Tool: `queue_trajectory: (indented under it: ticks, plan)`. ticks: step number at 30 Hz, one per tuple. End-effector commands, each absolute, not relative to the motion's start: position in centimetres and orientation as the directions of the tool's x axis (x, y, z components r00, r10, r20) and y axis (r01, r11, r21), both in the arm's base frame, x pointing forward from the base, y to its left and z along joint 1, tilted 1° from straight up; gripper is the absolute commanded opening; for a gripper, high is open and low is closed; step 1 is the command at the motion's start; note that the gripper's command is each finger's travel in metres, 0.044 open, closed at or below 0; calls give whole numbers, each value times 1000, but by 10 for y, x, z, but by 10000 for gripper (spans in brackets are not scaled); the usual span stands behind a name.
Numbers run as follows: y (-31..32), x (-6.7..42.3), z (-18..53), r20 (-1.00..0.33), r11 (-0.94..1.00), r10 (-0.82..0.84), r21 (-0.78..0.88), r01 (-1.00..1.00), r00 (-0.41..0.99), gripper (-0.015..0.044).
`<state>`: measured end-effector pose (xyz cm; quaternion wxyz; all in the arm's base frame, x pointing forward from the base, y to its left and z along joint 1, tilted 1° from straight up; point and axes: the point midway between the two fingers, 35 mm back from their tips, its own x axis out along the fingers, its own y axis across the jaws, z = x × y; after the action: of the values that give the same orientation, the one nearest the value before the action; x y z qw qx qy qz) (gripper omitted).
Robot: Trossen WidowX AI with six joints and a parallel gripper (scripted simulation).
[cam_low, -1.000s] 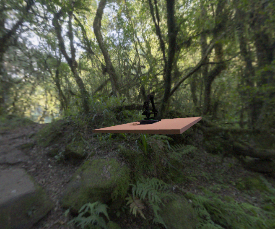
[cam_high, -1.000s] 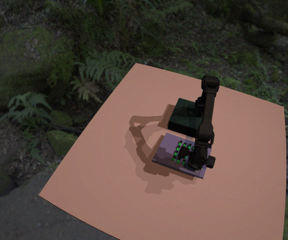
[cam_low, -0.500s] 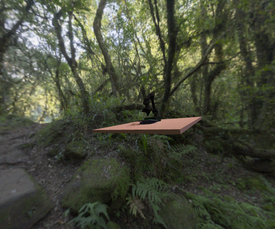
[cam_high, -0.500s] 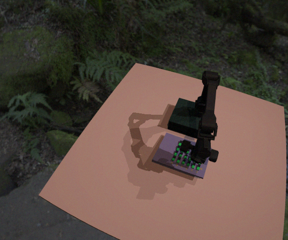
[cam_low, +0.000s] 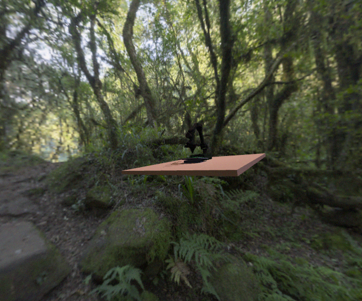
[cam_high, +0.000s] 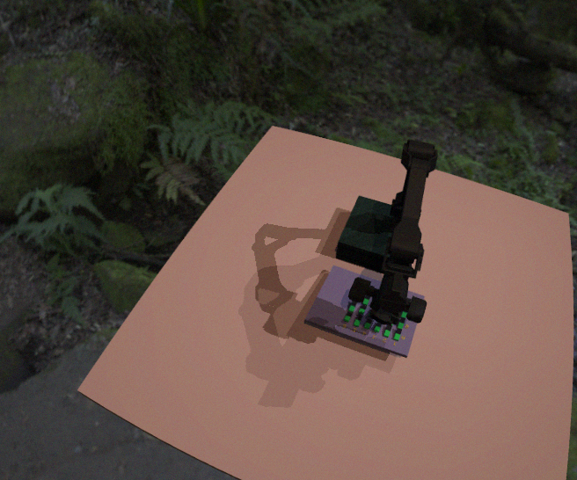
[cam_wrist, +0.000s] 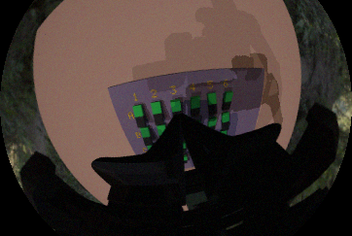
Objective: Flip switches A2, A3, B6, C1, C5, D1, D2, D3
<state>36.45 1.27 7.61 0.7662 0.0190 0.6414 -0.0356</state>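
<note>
The lilac panel [cam_high: 330, 289] [cam_wrist: 122, 94] carries rows of green and black switches. In the wrist view, row A shows along the far edge: switch A1 [cam_wrist: 139, 111], switch A2 [cam_wrist: 156, 108], switch A3 [cam_wrist: 175, 106], switch A4 [cam_wrist: 194, 102], switch A5 [cam_wrist: 212, 99] and switch A6 [cam_wrist: 228, 97]. Switch B1 [cam_wrist: 145, 132] shows below A1. My gripper [cam_low: 192, 152] [cam_wrist: 179, 118] is shut and empty. Its tips are above the panel and appear just below A3 in the wrist view. The gripper hides much of rows B, C and D. I cannot tell which ends are raised.
A dark green block [cam_high: 363, 227] stands behind the panel, beside the arm's base. The panel lies on a pink table top [cam_high: 200, 330] [cam_low: 181, 172]. The arm's shadow falls across the table and part of the panel.
</note>
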Motion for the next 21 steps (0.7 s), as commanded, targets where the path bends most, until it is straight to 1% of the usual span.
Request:
queue_trajectory:
  ticks: [1,21]
  plan:
    - [12,363,59,-989,997,-25,-14,74,146,0]
    - [11,367,35,-989,997,-25,-14,74,146,0]
